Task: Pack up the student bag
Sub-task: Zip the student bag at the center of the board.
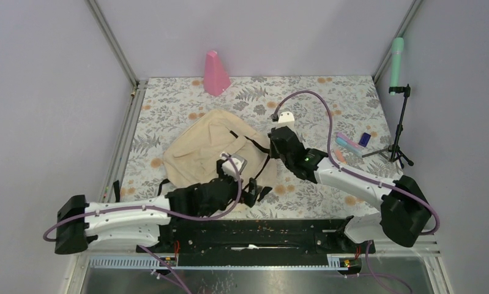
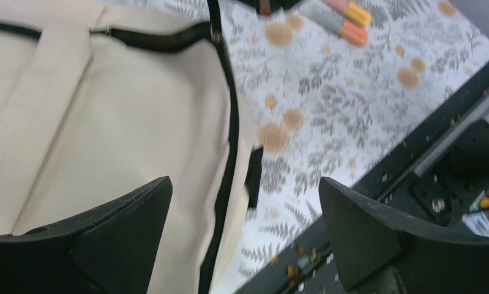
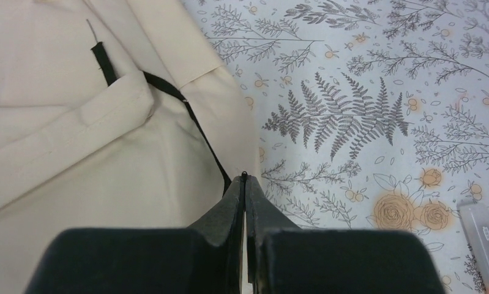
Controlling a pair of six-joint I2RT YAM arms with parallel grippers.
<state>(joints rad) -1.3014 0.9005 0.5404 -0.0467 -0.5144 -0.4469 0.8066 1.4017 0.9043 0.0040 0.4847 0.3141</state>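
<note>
The student bag (image 1: 208,150) is a large beige backpack with black straps, lying flat left of the table's middle. My right gripper (image 1: 272,146) is at the bag's right edge. In the right wrist view it (image 3: 244,177) is shut, and a thin black zipper pull pokes out of its tips where the dark zipper line (image 3: 199,131) ends. My left gripper (image 1: 252,188) hovers over the bag's near right corner. In the left wrist view it (image 2: 245,184) is open and empty, with the bag's zipper edge (image 2: 229,153) between its fingers.
A pink cone (image 1: 216,73) stands at the back. Pens (image 1: 349,145) and a small blue item (image 1: 365,139) lie at the right, by a tripod (image 1: 401,138) bearing a green cylinder (image 1: 398,58). A black rail (image 1: 260,229) runs along the near edge.
</note>
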